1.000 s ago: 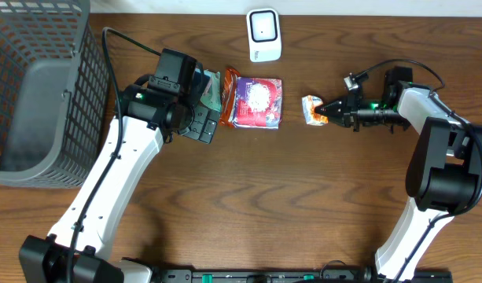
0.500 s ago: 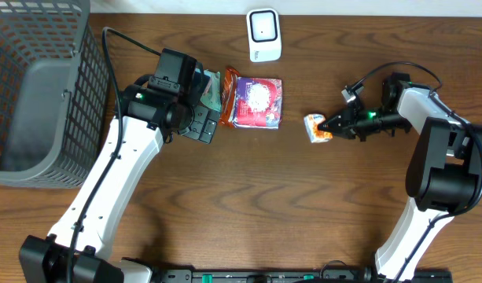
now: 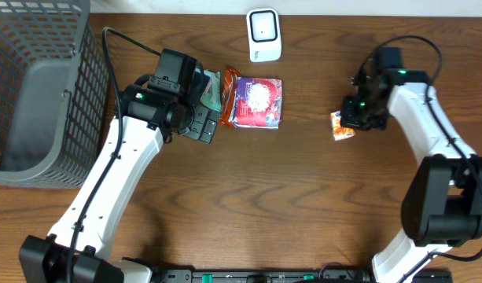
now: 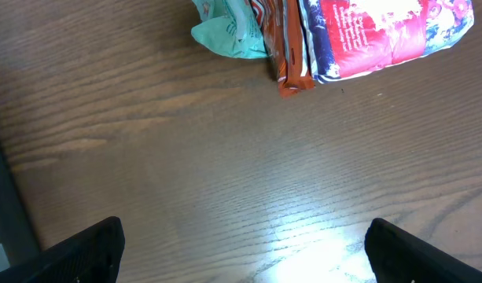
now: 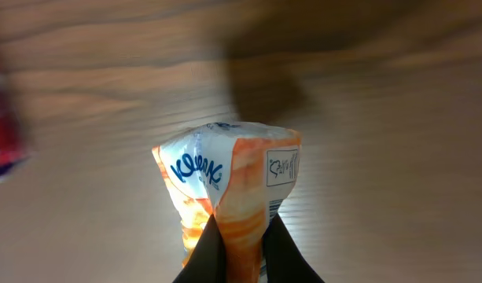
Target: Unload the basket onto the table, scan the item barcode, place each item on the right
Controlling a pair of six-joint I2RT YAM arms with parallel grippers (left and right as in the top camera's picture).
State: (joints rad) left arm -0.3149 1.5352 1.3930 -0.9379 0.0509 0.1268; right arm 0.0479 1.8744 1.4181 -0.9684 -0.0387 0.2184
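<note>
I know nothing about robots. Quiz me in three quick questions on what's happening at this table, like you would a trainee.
1. True or false: the left hand is holding a packet.
2. What does the right hand pinch? A) a white-and-orange tissue packet B) a spoon C) a cup
3. Fill in: the grey mesh basket stands on the ____ arm's side.
Key: 1 false, it is open and empty; 2 A; 3 left.
</note>
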